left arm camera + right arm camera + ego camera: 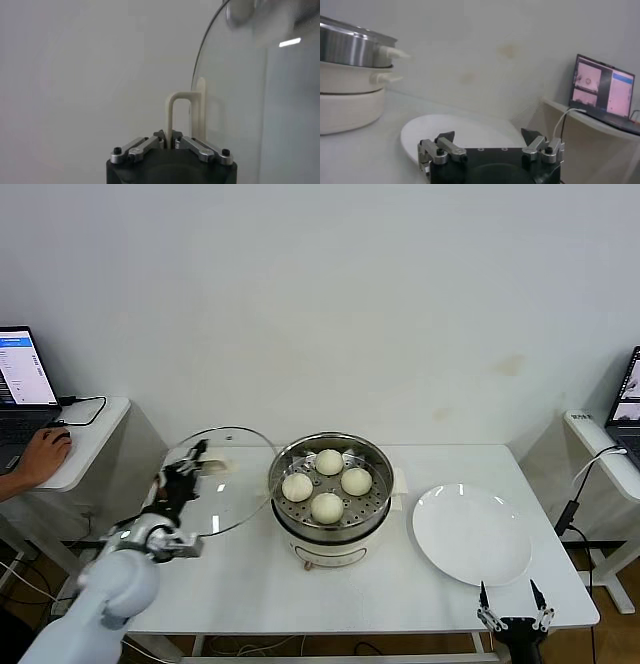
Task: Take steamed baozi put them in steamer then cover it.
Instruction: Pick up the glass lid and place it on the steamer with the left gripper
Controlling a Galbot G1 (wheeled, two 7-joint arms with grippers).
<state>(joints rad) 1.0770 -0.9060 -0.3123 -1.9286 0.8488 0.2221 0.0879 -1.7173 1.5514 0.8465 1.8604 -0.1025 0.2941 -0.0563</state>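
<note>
Buns [328,482]: all four sit in the steamer [330,534] at mid-surface [250,584], pot uncovered. Left tool [190,467] is clamped on the lid [240,454] handle [172,112], holding the lid tilted in the air just left of the steamer. Right tool [515,604] idles at the near right edge, fingers wide, nothing held, beside the plate [470,534].
</note>
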